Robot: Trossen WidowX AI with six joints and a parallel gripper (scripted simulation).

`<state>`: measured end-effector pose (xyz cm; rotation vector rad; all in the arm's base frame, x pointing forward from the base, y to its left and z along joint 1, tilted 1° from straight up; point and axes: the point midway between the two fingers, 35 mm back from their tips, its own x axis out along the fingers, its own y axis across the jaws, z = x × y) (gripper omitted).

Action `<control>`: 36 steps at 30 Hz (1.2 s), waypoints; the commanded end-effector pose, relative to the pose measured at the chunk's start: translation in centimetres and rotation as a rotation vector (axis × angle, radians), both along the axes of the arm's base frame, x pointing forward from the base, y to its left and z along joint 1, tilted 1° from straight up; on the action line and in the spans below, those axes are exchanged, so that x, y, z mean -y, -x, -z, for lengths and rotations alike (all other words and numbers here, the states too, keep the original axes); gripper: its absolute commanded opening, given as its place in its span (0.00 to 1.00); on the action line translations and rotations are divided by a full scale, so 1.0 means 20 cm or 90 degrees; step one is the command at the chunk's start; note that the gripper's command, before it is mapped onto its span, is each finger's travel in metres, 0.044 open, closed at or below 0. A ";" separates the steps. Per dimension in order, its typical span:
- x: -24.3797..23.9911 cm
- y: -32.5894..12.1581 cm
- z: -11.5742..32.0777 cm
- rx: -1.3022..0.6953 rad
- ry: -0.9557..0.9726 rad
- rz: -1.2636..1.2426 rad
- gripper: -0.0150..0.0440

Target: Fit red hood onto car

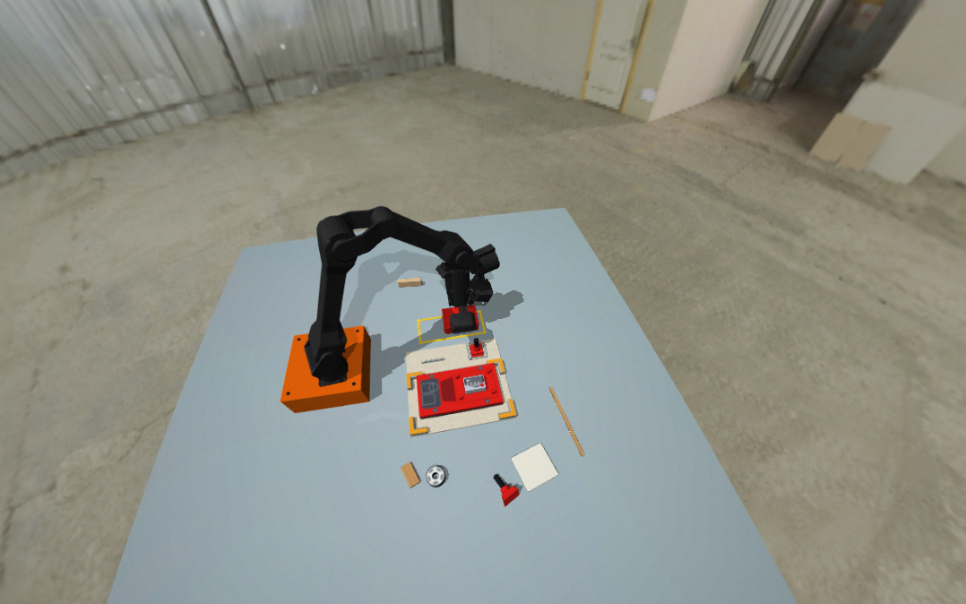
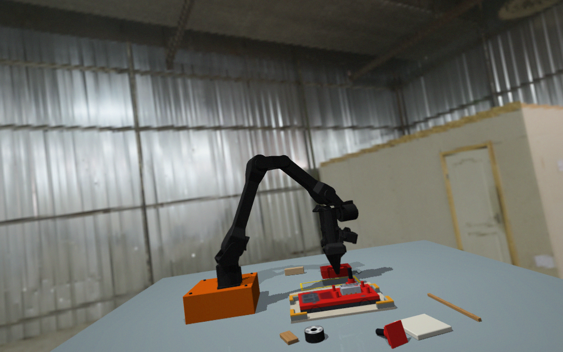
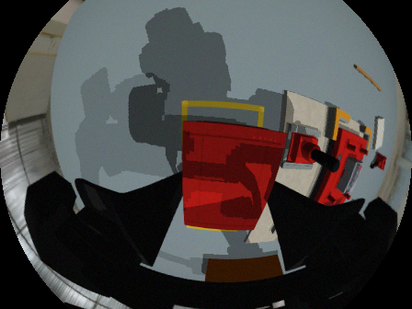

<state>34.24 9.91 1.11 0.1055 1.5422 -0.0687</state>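
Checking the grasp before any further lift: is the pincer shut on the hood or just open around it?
Shut on the hood: the pincer has a finger against each side of it.

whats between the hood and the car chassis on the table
A small red clamp with a black handle stands between the hood, held in the gripper, and the chassis; clearest in the top view.

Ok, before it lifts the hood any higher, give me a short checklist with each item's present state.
1. Gripper shut on the hood: ok.
2. Hood centred between the fingers: ok in the wrist view.
3. Hood off the table: ok, slightly.
4. Chassis seated in its jig, engine in place: ok.
5. All four pegs free: cannot tell, too small.
6. Small red lever part between hood and jig clear of the path: not ok, stay above it.
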 end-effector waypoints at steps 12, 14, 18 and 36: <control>0.00 0.00 -0.26 0.008 -0.002 0.000 0.25; 0.00 0.00 -0.29 0.008 -0.002 0.000 0.25; 0.00 0.00 -0.33 0.008 -0.002 0.000 0.25; 0.23 -0.03 -0.34 0.005 0.001 -0.003 0.25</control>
